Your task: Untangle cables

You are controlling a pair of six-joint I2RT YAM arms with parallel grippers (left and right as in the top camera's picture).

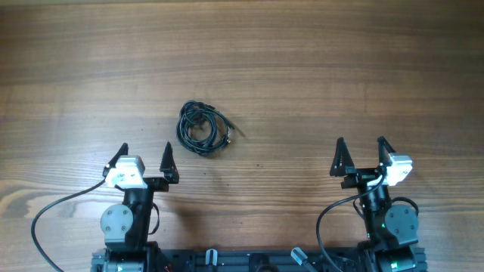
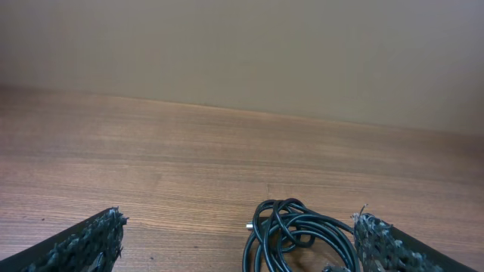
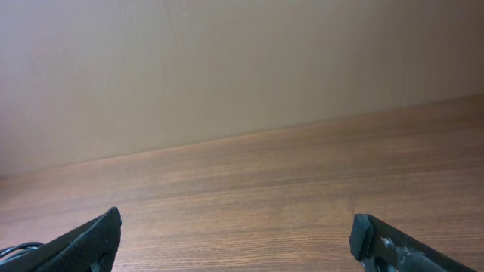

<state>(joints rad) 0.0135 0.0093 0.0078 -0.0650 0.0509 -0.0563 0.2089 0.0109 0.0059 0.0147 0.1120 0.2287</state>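
Overhead view: cables coiled in one small black bundle on the wooden table, just ahead of the left gripper and offset toward its right finger, not touching it. One plug end poking out of the coil on the side toward the right gripper. Left gripper spread wide, nothing between its fingers. Right gripper likewise spread wide and empty, well apart from the bundle, with the coil off to its left and slightly ahead. Left wrist view: textured black fingers at the lower corners, gap wide. Bundle ahead, within the gap but crowded toward the right finger, loops overlapping one another, a small silvery plug tip at the coil's left edge. Table grain beyond, then a plain beige wall. Right wrist view: fingers again at the lower corners, far apart, only table grain between them. A thin black sliver at the far lower left beside the left finger, possibly part of the cables, too little visible to tell.
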